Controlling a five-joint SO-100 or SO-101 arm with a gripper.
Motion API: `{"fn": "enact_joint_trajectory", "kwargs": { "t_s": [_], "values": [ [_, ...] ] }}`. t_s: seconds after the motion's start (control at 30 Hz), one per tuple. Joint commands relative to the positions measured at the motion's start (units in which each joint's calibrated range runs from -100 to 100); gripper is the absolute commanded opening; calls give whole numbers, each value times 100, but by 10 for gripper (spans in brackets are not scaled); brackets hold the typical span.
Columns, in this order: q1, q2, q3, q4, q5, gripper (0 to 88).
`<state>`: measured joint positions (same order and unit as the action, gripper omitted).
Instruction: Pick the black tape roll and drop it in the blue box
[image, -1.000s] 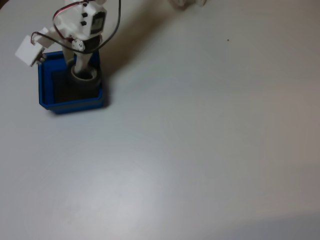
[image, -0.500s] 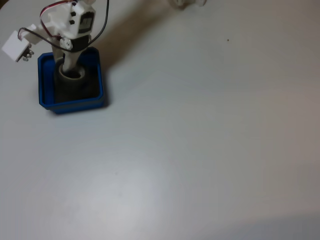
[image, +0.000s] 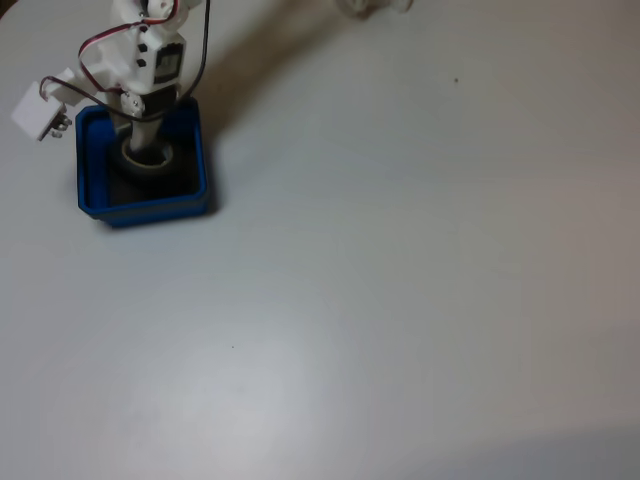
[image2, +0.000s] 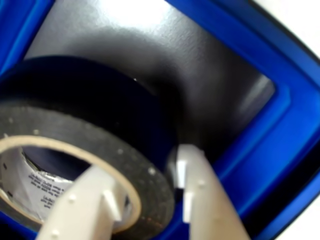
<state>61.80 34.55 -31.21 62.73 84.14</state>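
- One small black ring of tape with a pale beige core (image: 148, 160), one square bright blue plastic box with a dark floor (image: 197, 170), one white two-finger gripper (image: 146, 140) on one white arm, one pale grey table (image: 400, 280)
- The tape roll lies inside the blue box, in its upper half as the fixed view shows it, with the gripper reaching down into it
- The wrist view shows what the fixed one hides: the gripper (image2: 145, 187) pinches the roll's wall, one white finger (image2: 85, 200) inside the core and the other outside against the black rim (image2: 115, 150) (printed text shows on the core's inner face)
- The wrist view also shows the box's stepped blue rim (image2: 270, 135) beyond the roll
- The fixed view alone shows red and black wires on the arm and the bare table around the box
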Motion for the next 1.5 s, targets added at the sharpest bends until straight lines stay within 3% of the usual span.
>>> {"fn": "enact_joint_trajectory", "kwargs": {
  "t_s": [0.0, 0.73, 0.97, 1.47],
  "values": [
    [49, 7, -437, -117, 35, 4],
    [-10, 40, -383, -117, 53, 11],
    [-20, 258, -419, -117, 53, 78],
    [-30, 266, -419, -117, 53, 129]
  ]
}}
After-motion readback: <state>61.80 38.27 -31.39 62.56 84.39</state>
